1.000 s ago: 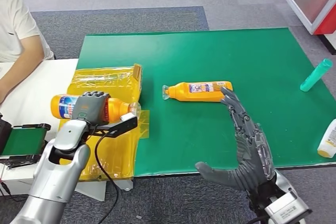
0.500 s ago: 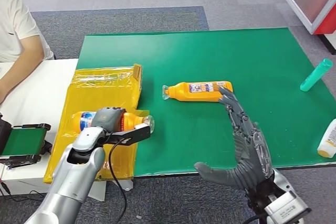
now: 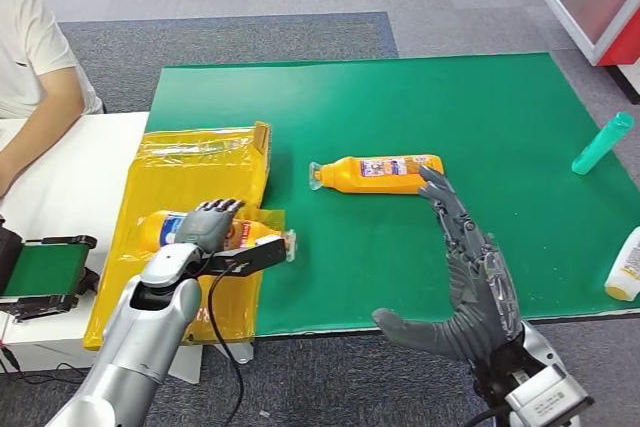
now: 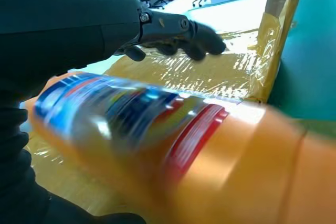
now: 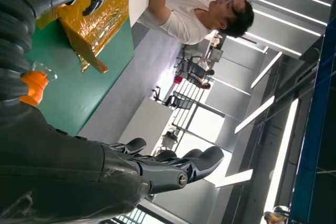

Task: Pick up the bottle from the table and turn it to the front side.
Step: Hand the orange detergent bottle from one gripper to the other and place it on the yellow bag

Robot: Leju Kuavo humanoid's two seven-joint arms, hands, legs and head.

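Observation:
An orange bottle (image 3: 253, 234) with a blue and red label lies on its side on the yellow plastic bag (image 3: 196, 162), cap pointing right. My left hand (image 3: 202, 225) is over its middle; in the left wrist view its fingers (image 4: 178, 27) stretch out straight above the bottle (image 4: 178, 145), apart from it. A second orange bottle (image 3: 377, 173) lies on the green mat (image 3: 453, 97), cap to the left. My right hand (image 3: 475, 277) hovers near the mat's front edge with fingers spread, the tips close to that bottle's base; its cap (image 5: 33, 86) shows in the right wrist view.
A teal bottle (image 3: 601, 143) lies at the mat's right side and a white bottle (image 3: 625, 267) at its front right corner. A person (image 3: 30, 57) sits at the white table (image 3: 75, 167) on the left. A small green-topped device (image 3: 45, 272) stands at the near left.
My left arm has brought the bottle down and rightward onto the yellow bag, and its fingers have lifted off it. The right hand and the second bottle have stayed put.

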